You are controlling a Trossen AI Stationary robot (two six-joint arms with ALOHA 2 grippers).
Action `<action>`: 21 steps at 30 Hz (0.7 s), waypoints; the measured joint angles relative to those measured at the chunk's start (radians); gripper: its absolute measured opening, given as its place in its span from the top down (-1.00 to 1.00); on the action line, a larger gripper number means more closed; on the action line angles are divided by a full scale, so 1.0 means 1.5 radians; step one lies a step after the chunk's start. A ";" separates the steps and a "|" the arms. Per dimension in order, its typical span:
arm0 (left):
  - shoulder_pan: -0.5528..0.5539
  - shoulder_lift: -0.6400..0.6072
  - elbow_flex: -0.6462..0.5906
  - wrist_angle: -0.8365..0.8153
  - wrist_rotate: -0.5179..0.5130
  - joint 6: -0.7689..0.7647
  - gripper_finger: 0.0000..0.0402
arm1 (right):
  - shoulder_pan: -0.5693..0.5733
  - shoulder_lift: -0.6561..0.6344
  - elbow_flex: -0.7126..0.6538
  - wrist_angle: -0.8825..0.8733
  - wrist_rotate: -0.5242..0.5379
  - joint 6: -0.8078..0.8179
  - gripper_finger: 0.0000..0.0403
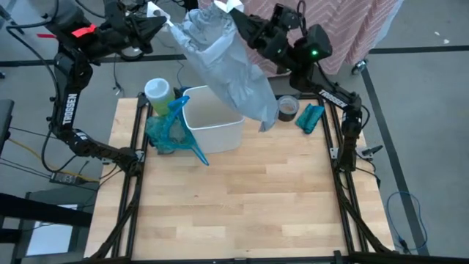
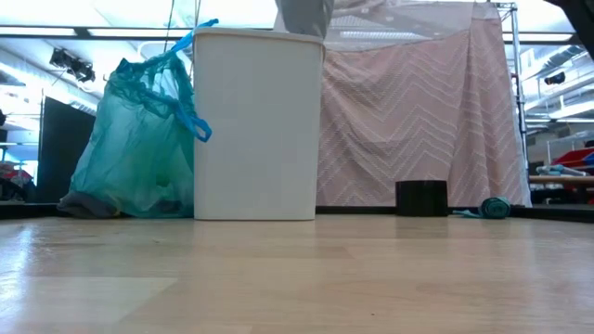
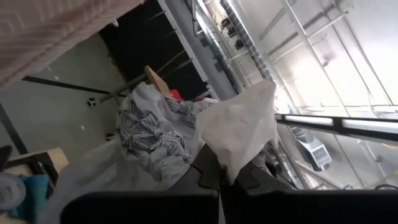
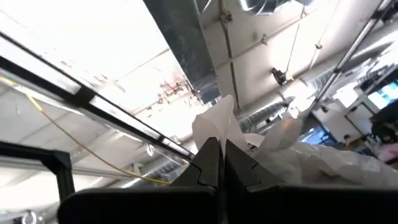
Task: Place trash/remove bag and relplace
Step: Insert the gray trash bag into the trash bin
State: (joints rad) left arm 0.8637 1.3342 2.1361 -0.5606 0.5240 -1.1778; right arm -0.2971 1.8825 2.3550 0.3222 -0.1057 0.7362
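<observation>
A pale grey plastic bag hangs high over the white bin. My left gripper and my right gripper are both shut on its top, one at each side. The bag's lower end reaches the bin's rim in the low view. The filled teal bag stands on the table against the bin's left side, its blue ties knotted. The trash is hidden. My left gripper pinches a bunched piece of the grey bag's top edge between its two shut fingers, which point slightly upward. The bag is lifted and hangs below and away from it. My right gripper pinches another bunch of the top edge between its shut fingers, which slant upward. The plastic sticks out past the fingertips and the rest hangs down.
A dark roll of tape and a teal roll of liners lie right of the bin. A pale-lidded cup stands behind the teal bag. A pink curtain hangs behind the table. The near wooden tabletop is bare.
</observation>
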 joint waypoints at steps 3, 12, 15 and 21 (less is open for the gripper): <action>0.008 -0.001 0.000 0.000 -0.001 0.000 0.99 | -0.006 0.000 0.000 0.001 -0.011 0.014 1.00; 0.068 -0.016 0.000 0.015 -0.012 0.000 0.99 | -0.016 -0.004 0.001 0.067 -0.060 0.042 1.00; 0.085 -0.025 0.000 0.036 -0.012 0.000 1.00 | -0.016 0.004 0.001 0.068 -0.062 0.037 1.00; 0.119 -0.033 0.000 0.050 -0.019 0.019 1.00 | -0.012 0.051 0.001 0.107 -0.055 0.046 1.00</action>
State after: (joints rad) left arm 1.0425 1.2848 2.1361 -0.4856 0.4956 -1.1487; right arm -0.3153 1.9591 2.3566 0.4824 -0.1877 0.8046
